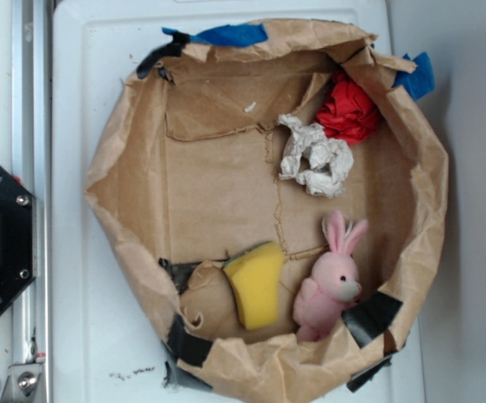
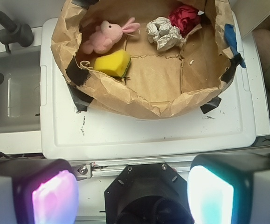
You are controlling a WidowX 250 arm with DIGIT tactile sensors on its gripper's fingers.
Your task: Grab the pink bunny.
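Note:
The pink bunny (image 1: 331,285) lies inside a brown paper basin (image 1: 217,193), near its lower right wall, ears pointing up. In the wrist view the pink bunny (image 2: 106,36) shows at the basin's far left, next to the yellow sponge (image 2: 112,63). My gripper (image 2: 132,193) is open, its two glowing pads wide apart with nothing between them. It hovers high over the white tray, just outside the basin and far from the bunny. The gripper does not appear in the exterior view.
A yellow sponge (image 1: 257,284) sits just left of the bunny. A crumpled white paper (image 1: 314,157) and a red paper ball (image 1: 347,111) lie at the far side. The basin stands on a white tray (image 1: 83,101). A sink (image 2: 9,98) lies left.

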